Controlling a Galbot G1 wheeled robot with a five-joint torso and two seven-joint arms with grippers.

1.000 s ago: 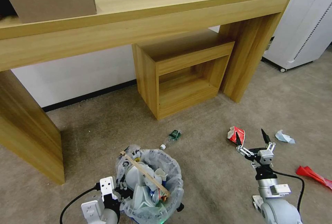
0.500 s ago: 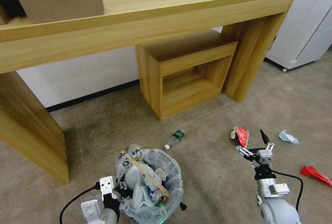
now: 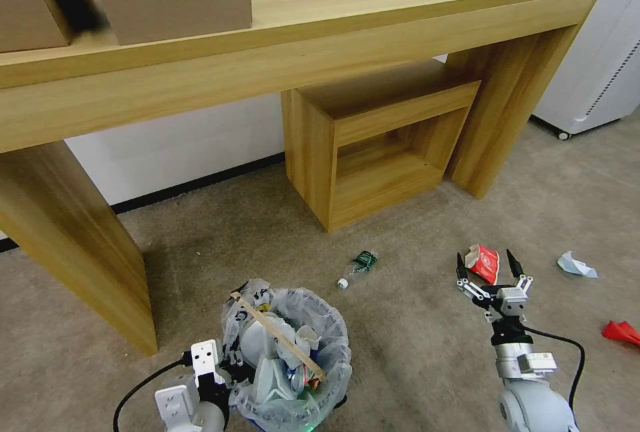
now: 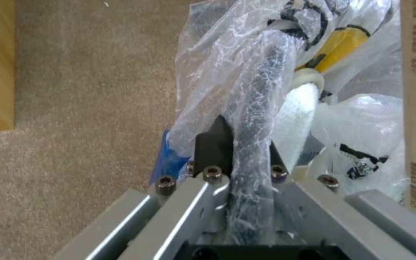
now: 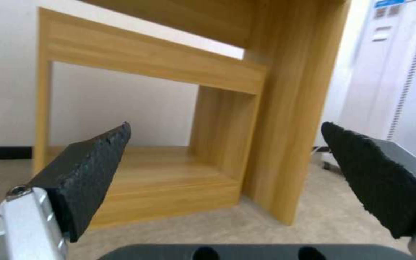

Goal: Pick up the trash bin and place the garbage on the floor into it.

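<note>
Gripping rim of small dark bag-lined trash bin point(image 3: 293, 359) with left gripper point(image 4: 244, 144) | right gripper point(image 3: 485, 271) spread, I'm hovering at crumpled red packet point(image 3: 484, 263) | light, crushable, pinching mid-fold.

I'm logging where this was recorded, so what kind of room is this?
Probably an office or lab room: short-pile tan carpet, a long wooden desk against a white wall with cardboard boxes on it, and a white wheeled cabinet beside it.

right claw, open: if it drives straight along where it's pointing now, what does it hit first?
Probably the small wooden shelf unit under the desk: the right claw points level at it in the wrist view. The red packet seems below that line; depth is unclear.
</note>
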